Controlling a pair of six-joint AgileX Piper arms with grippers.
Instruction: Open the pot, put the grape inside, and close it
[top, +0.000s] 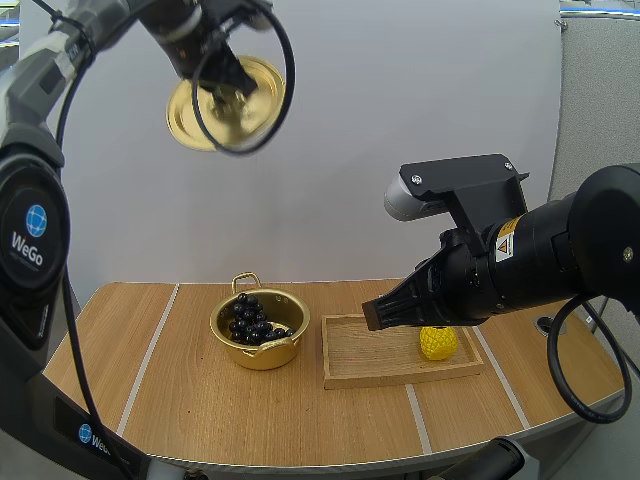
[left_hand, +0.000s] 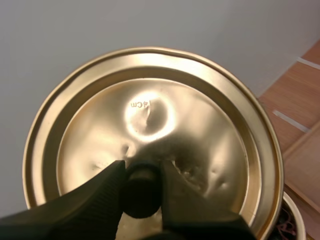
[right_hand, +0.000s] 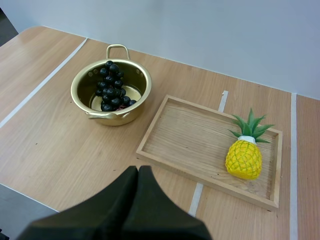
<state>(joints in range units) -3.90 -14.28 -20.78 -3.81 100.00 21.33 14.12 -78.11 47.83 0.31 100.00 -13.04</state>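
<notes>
One round gold metal pot (top: 222, 330) (right_hand: 77, 87): sitting open on the light wooden worktop (top: 200, 400) (right_hand: 60, 150), just left of the shallow wooden tray (top: 370, 365) (right_hand: 190, 140).
Bunch of dark grapes (top: 250, 318) (right_hand: 111, 87): lying inside the pot.
Left claw (top: 225, 85) (left_hand: 142, 172): pinching the black knob (left_hand: 141, 192) of the round gold metal lid (top: 262, 80) (left_hand: 150, 115), holding it tilted high above the worktop, well apart from the pot.
Right claw (top: 372, 318) (right_hand: 138, 172): hovering above the tray, fingers lying together, gripping nothing.
Yellow toy pineapple (top: 437, 342) (right_hand: 243, 157): lying on its side at the tray's right end.

A light wooden table (top: 180, 400), crossed by pale stripes, carries a gold pot (top: 262, 358) with two handles and, just beside it on the right, a shallow wooden tray (top: 365, 350).
</notes>
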